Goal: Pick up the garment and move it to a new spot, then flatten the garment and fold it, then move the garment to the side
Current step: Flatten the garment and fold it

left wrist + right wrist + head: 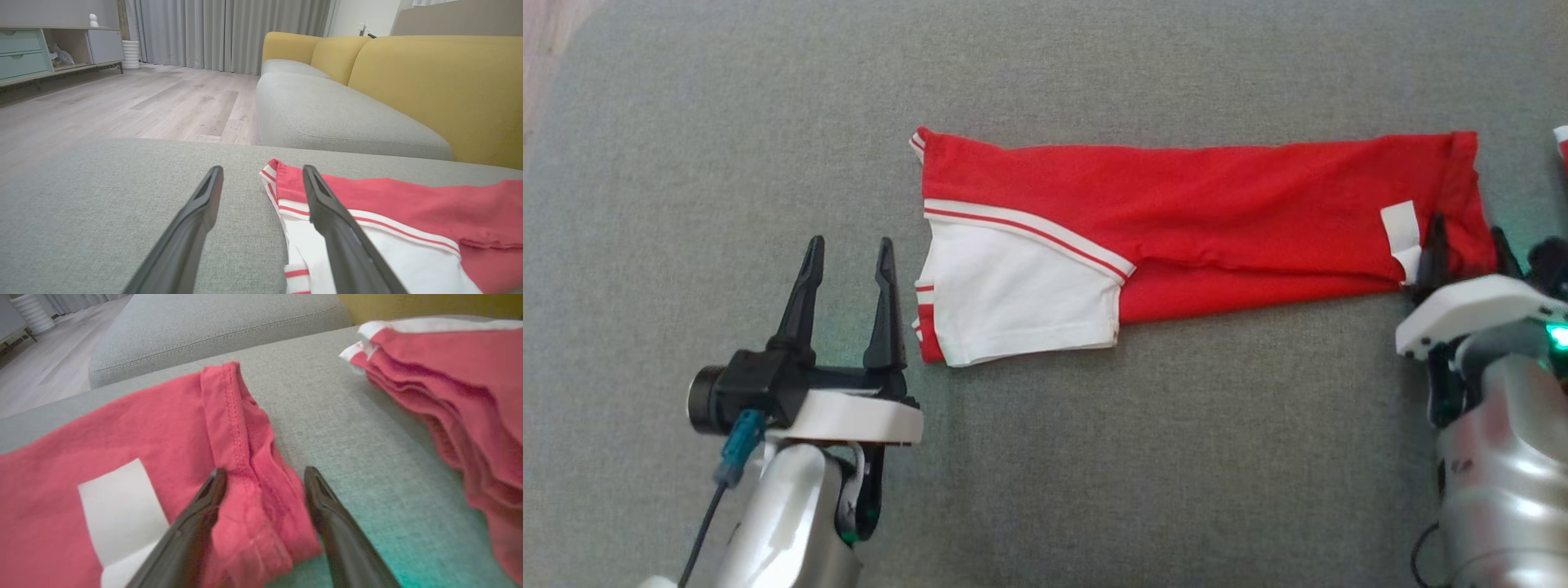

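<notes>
Red cloth with a white panel, the garment is lying as a long narrow strip across the grey cushion, so the flattening and a first lengthwise fold are looking done. The left gripper is hovering released just beside the strip's left end, touching nothing. The right gripper is straddling the hem at the right end, fingers parted around the bunched fabric and not pinching it. Folding end to end and moving it aside, perhaps toward the stack of red garments at the far right, are looking like what is left
</notes>
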You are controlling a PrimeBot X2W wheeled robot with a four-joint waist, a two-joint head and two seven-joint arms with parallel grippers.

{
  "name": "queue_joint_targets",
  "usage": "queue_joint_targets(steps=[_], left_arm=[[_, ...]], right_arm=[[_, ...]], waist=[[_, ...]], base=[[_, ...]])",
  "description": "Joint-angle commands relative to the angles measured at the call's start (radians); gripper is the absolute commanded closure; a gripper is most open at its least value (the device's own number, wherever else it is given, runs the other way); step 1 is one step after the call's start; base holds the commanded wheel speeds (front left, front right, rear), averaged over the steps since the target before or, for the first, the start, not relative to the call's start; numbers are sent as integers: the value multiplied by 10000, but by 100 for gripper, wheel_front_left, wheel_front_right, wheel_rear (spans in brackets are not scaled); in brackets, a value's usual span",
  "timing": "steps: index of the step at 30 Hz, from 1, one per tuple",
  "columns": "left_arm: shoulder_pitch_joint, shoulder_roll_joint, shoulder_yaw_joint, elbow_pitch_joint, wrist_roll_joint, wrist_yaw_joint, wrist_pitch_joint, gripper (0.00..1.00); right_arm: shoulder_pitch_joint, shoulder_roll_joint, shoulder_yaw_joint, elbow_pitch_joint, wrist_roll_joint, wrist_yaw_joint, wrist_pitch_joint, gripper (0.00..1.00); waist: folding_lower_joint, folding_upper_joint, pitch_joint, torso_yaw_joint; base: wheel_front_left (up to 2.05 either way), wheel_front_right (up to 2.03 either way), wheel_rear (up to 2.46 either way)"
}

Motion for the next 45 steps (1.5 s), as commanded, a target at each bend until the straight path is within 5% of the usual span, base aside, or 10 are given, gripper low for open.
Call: queue_joint_targets(steps=[1, 2, 16, 24, 31, 37, 45], left_arm=[[-345, 42, 290, -252, -114, 27, -95, 0], [-354, 41, 301, -243, -110, 43, -95, 0], [-70, 40, 358, -205, -1, 26, -95, 0], [210, 40, 280, -122, -67, 70, -95, 0], [338, 40, 200, -104, -171, 56, -95, 0], [400, 40, 84, -69, -141, 76, -95, 0], [232, 39, -209, -92, -254, 115, -95, 0]], right_arm=[[-222, 60, 279, 289, -148, -9, 131, 58], [-277, 60, 266, 429, -177, -9, 58, 100], [-172, -292, -1022, -216, -1041, -9, -579, 100], [66, -150, -751, -826, -601, -9, -474, 100], [18, 50, 1010, -1415, 965, -9, -260, 100], [-19, 58, 4091, -1897, 4068, -9, 63, 100], [-399, 59, 7446, -1596, 6504, -9, -206, 100]], waist=[[0, 0, -28, -9], [0, 0, -59, -33], [0, 0, -982, -841], [0, 0, -1516, -907], [0, 0, -2010, -626], [0, 0, -2282, 11], [0, 0, -2105, 921]], base=[[0, 0, 0], [0, 0, 0], [0, 0, 0], [0, 0, 0], [0, 0, 0], [0, 0, 0], [0, 0, 0]])
